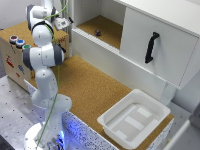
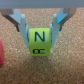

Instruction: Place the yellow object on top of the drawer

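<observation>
In the wrist view, the yellow block (image 2: 39, 43) is seen clamped between the two fingers of the gripper (image 2: 40, 31), one finger (image 2: 21, 25) pressed on each side so that the lettered face stays square and the block cannot slip. It is held above cork board (image 2: 65, 65). A red shape (image 2: 1, 54) is cut off at the frame's edge. In the exterior view, the gripper (image 1: 63, 22) is found in the upper left of the frame, beside the white cabinet (image 1: 160, 45); the block itself cannot be made out there. A small dark lump (image 1: 98, 32) lies in the cabinet's open shelf.
</observation>
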`<move>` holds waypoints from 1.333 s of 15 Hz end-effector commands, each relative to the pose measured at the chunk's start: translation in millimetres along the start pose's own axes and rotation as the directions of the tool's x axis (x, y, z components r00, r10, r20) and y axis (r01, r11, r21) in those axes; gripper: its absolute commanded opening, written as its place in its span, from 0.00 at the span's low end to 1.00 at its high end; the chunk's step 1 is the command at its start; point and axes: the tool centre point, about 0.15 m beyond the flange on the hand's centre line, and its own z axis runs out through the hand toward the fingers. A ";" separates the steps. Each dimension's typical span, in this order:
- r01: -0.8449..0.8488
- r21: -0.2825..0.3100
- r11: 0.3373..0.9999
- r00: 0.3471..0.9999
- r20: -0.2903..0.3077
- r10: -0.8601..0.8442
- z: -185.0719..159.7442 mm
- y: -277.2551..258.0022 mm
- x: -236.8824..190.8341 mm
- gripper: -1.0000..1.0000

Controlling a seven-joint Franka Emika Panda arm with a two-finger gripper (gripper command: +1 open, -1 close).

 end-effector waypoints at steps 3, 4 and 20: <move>-0.005 0.007 1.000 0.997 0.079 0.004 -30.5 3.5 17.7 1.00; -0.001 -0.003 1.000 0.998 0.057 0.001 -51.6 -1.7 8.5 1.00; -0.179 0.003 0.984 0.984 0.012 0.179 -93.3 -25.5 -96.8 1.00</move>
